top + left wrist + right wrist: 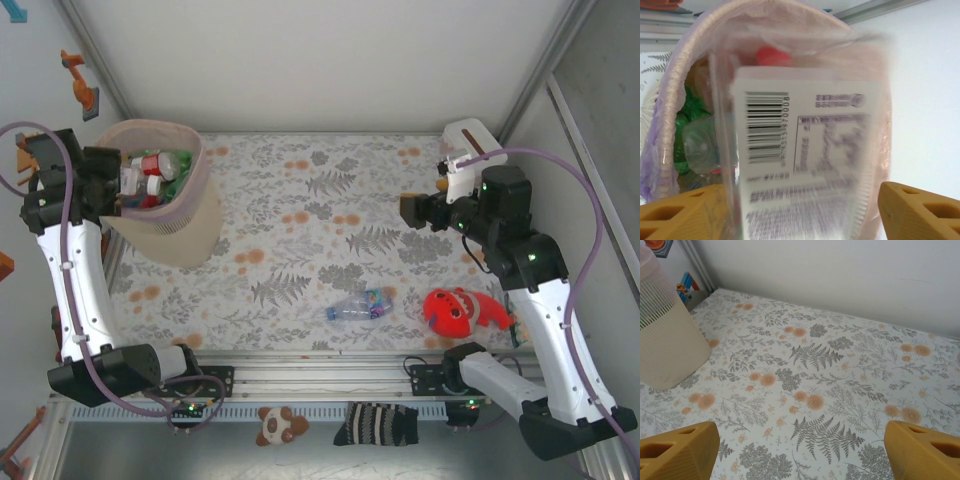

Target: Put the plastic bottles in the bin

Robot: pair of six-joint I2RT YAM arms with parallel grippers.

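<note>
The pale-pink bin stands at the far left with several plastic bottles inside, green and clear with white caps. My left gripper hangs over its rim. In the left wrist view a clear bottle with a white barcode label is motion-blurred between the orange fingers above the bin's mouth. My left gripper is open, and its right finger stands clear of the bottle. One more clear bottle with a blue label lies on the table near the front. My right gripper is open over bare cloth.
A red round toy lies at the front right beside the right arm. A white-pink slotted box sits at the far right. The bin's ribbed wall shows at the left of the right wrist view. A striped sock and a plush toy lie below the front rail.
</note>
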